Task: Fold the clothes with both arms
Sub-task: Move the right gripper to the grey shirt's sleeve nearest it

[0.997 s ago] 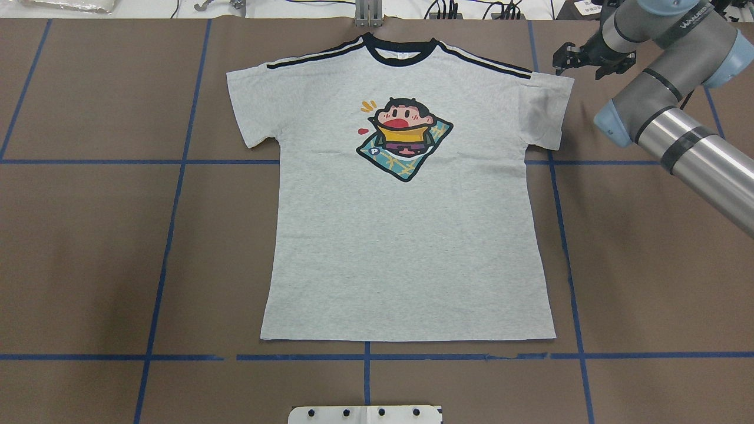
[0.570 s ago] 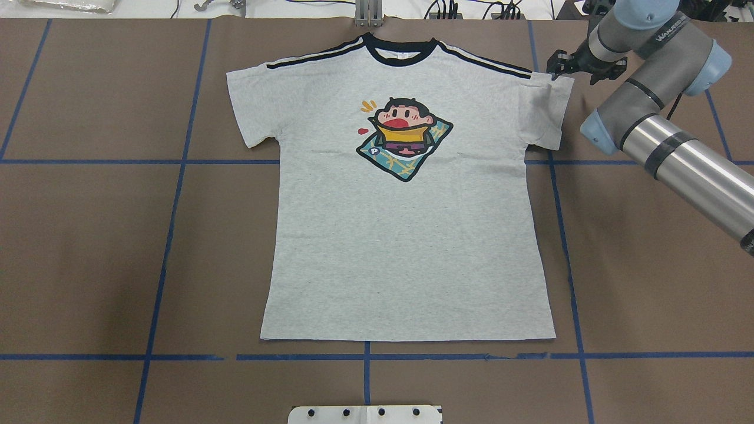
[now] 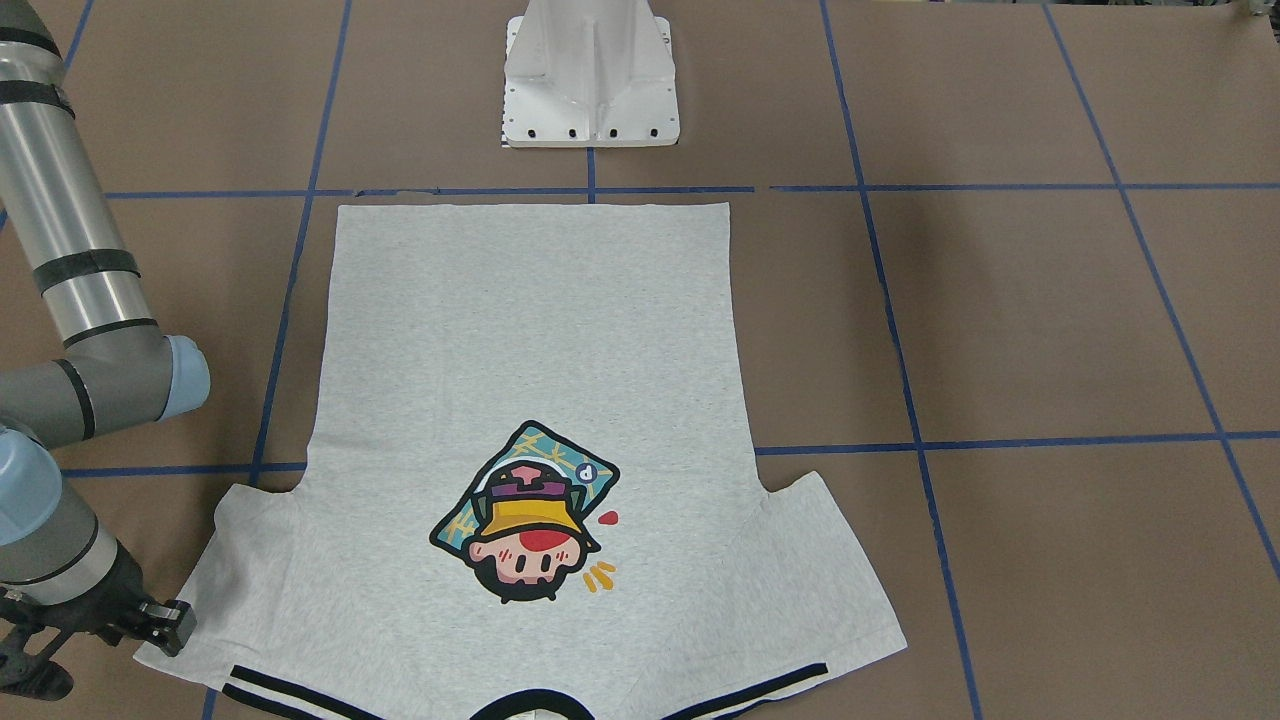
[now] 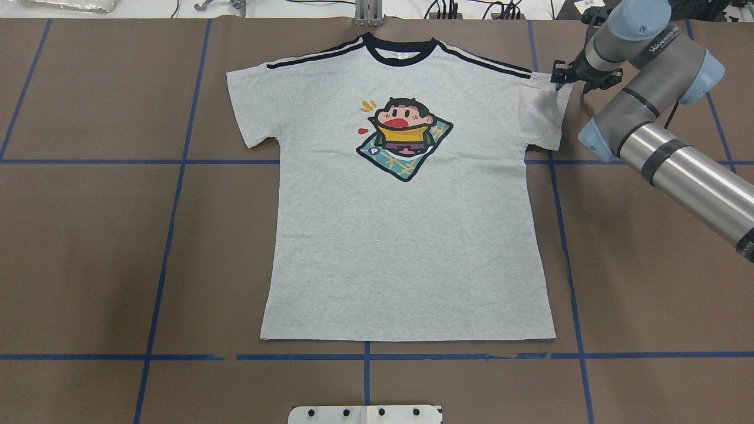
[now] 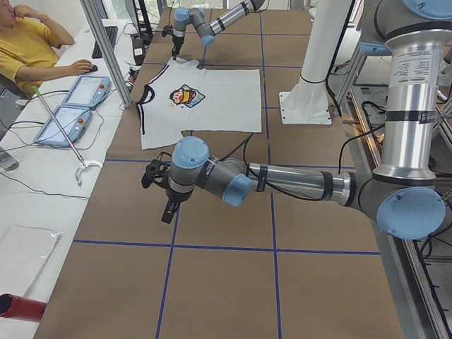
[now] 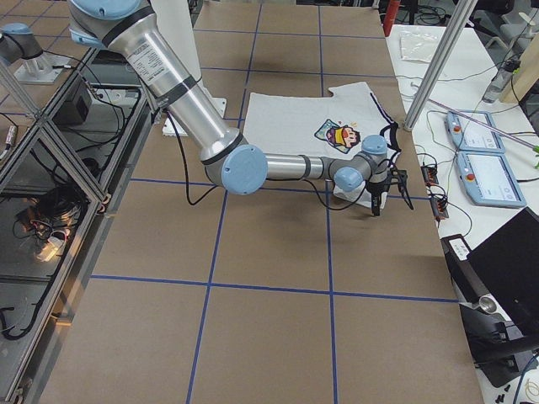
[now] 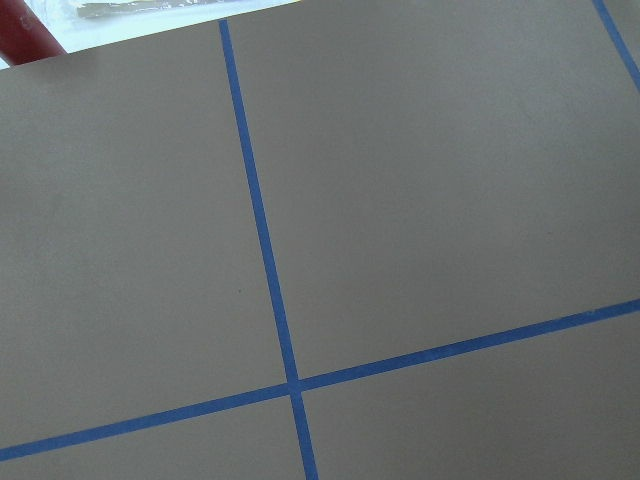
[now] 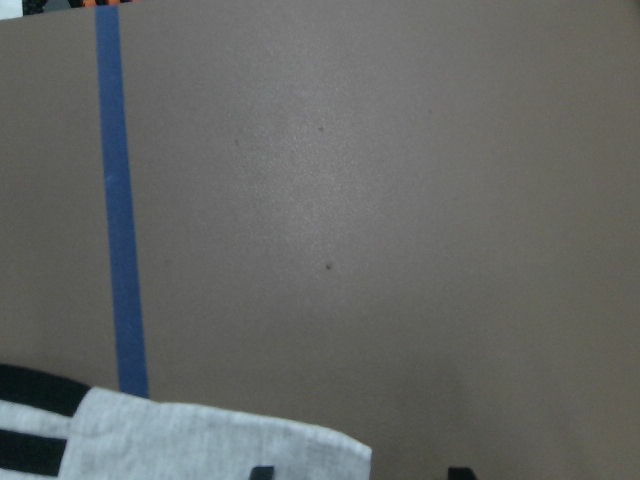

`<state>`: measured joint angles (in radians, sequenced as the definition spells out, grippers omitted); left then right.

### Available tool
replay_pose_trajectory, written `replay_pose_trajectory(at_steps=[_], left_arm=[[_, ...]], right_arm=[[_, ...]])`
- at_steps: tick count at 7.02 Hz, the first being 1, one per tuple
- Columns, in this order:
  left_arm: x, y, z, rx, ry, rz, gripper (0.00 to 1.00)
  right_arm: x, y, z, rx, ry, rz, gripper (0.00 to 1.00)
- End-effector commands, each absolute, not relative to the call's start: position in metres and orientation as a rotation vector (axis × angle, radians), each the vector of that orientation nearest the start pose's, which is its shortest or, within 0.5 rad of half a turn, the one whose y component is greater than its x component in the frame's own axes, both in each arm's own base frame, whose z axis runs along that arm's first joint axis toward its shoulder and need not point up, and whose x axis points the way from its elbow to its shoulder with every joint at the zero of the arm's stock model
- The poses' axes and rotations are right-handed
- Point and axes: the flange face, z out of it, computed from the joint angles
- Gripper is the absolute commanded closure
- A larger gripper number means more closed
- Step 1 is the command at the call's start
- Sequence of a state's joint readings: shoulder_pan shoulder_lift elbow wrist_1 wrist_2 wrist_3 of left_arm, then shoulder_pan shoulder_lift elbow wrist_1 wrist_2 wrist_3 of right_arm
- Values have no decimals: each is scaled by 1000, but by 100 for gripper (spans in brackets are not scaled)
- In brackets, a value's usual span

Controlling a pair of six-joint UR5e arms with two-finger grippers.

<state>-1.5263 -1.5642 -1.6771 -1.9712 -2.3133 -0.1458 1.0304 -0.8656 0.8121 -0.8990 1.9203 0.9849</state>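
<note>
One T-shirt (image 4: 406,247), two arms (image 4: 677,168) (image 5: 296,185); right gripper (image 4: 558,75) at sleeve, seemingly open.

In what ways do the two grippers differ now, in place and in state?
The right gripper is at the T-shirt's sleeve corner; the left gripper hangs over bare table, apart from the shirt. The right gripper's jaws stand open; the left gripper's state cannot be judged. Both point down.

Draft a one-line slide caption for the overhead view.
Right gripper open at a sleeve corner of the flat grey cartoon-print T-shirt on the blue-taped table.
</note>
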Motion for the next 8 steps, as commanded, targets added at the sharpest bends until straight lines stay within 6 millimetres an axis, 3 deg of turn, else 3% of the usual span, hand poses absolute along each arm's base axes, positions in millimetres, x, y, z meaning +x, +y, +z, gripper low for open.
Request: replay_pose_trajectory(at_steps=[1, 5, 6, 7, 8], left_arm=[[-43, -513, 564, 407, 767, 93, 0], [-43, -513, 565, 406, 767, 92, 0], [-43, -513, 565, 406, 767, 92, 0], [-43, -513, 564, 409, 767, 93, 0], [-43, -512, 566, 437, 768, 103, 0]], right_arm=[[-326, -740, 526, 209, -668, 324, 100], [-298, -758, 501, 225, -709, 361, 100], [-289, -752, 474, 245, -769, 355, 100], [-283, -722, 460, 257, -822, 364, 100], [-303, -703, 427, 244, -861, 375, 100]])
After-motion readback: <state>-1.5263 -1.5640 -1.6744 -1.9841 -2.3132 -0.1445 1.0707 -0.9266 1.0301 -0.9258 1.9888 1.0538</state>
